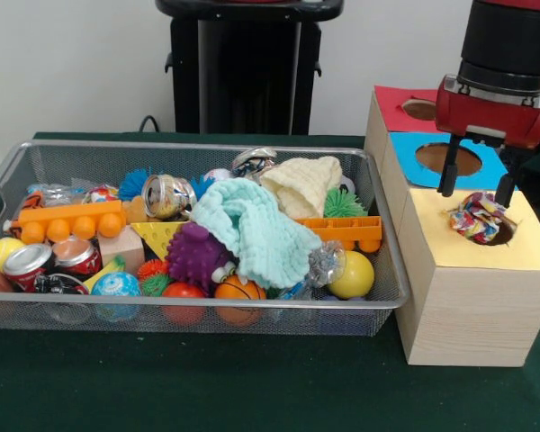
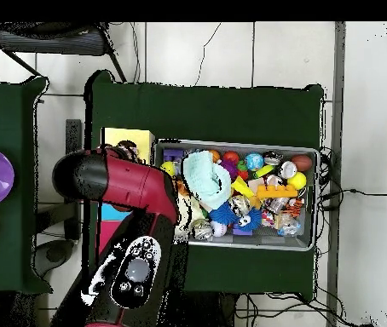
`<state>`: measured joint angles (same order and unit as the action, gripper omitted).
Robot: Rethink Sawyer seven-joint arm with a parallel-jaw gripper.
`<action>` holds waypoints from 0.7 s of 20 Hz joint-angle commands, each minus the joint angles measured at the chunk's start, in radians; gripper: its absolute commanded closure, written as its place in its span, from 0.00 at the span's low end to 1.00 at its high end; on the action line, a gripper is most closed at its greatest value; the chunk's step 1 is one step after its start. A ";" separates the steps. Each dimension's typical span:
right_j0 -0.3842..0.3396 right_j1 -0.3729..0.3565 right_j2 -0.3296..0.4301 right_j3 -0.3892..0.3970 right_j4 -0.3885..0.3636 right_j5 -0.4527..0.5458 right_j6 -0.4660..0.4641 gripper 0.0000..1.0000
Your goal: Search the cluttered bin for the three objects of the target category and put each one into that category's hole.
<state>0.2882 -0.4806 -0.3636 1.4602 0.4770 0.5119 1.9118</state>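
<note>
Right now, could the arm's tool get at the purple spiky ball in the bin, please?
Probably yes: the purple spiky ball lies uncovered on top of the clutter, beside the mint cloth; the tool hangs open over the yellow hole.

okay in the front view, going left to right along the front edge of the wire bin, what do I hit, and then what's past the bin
Yellow ball → soda can → blue speckled ball → red ball → small basketball → yellow-green ball → wooden box, where a crumpled colourful wrapper sits in the yellow hole under the open gripper.

Bright, even indoor light, soft shadows under the wire bin (image 1: 378,297), slight blur throughout.
</note>
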 commanded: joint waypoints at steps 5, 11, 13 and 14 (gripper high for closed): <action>-0.035 -0.003 0.036 0.088 0.052 0.168 0.310 0.00; -0.020 -0.035 0.038 0.093 0.075 0.186 0.336 0.00; -0.021 -0.046 0.042 0.083 0.083 0.185 0.337 0.00; -0.023 -0.053 0.042 0.075 0.083 0.189 0.332 0.00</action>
<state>0.2876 -0.5128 -0.3637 1.4609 0.5110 0.5749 1.9293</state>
